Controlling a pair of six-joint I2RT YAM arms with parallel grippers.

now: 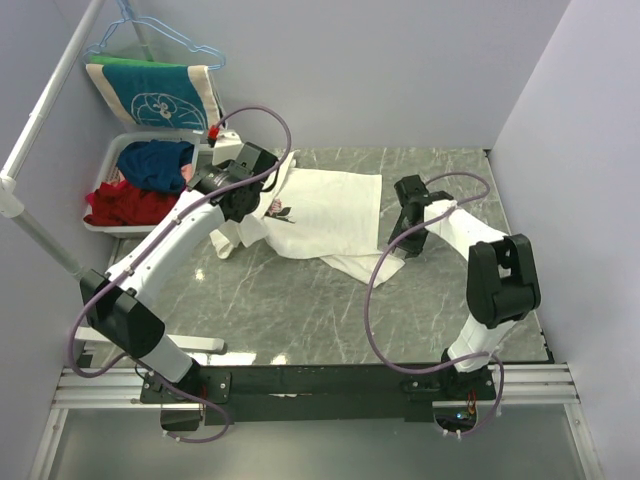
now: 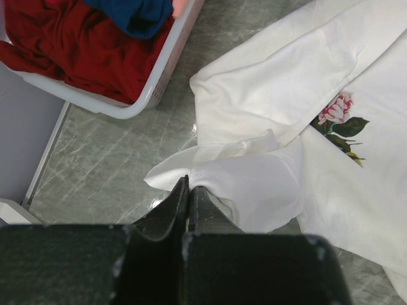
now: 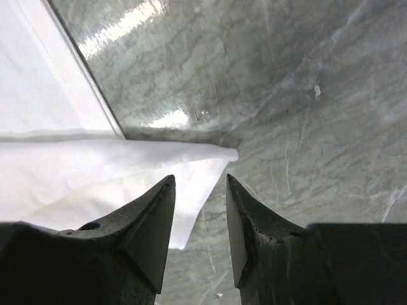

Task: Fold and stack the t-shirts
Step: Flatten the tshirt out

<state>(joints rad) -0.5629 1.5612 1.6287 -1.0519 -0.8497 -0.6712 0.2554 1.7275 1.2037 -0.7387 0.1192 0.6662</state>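
Left gripper pinched tight on a fold of the cream t-shirt, likely to drag it over. Right gripper half-spread, straddling the shirt's corner on the table, gripping nothing.

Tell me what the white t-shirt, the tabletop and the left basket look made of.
The white t-shirt looks like soft matte cloth, probably cotton: it creases and drapes. The tabletop is glossy grey marble or a marble-look laminate: veins, glare patches. The basket seems white plastic: thin, smooth rigid rim.
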